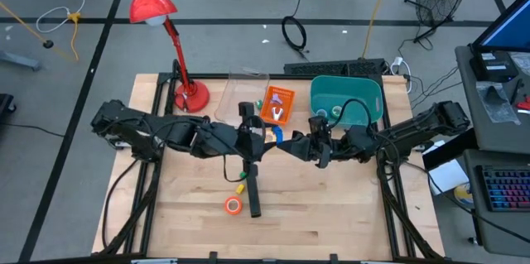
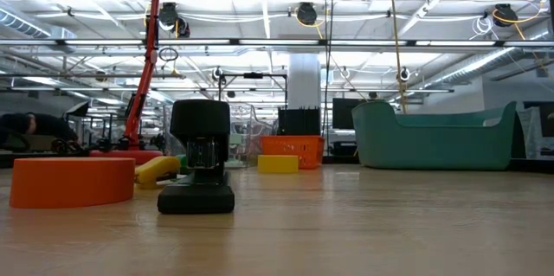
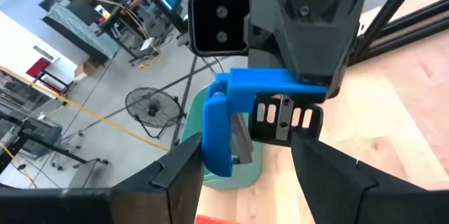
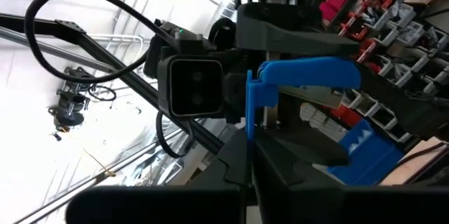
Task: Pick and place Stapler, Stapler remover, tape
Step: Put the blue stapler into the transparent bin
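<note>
Both arms meet above the table's middle. My right gripper (image 1: 293, 142) is shut on the blue stapler remover (image 1: 277, 136), which is in the air. My left gripper (image 3: 242, 182) faces it, open, with one finger on either side of the remover (image 3: 228, 122); I cannot tell whether they touch it. The black stapler (image 1: 252, 189) lies flat on the table nearer the front edge, also in the low view (image 2: 199, 172). An orange tape roll (image 1: 233, 206) lies flat beside it. My right gripper pinches a thin blue edge of the stapler remover (image 4: 250, 115) between its two fingers. The remover is lifted clear of the table, with its blue lever (image 4: 309, 75) standing out sideways beyond the fingers toward my left gripper.
A teal bin (image 1: 368, 98) stands at the back right and an orange box (image 1: 278, 104) at the back middle. The red lamp's base (image 1: 191, 96) is at the back left. Small yellow (image 1: 239, 188) and green (image 1: 234, 175) pieces lie by the stapler.
</note>
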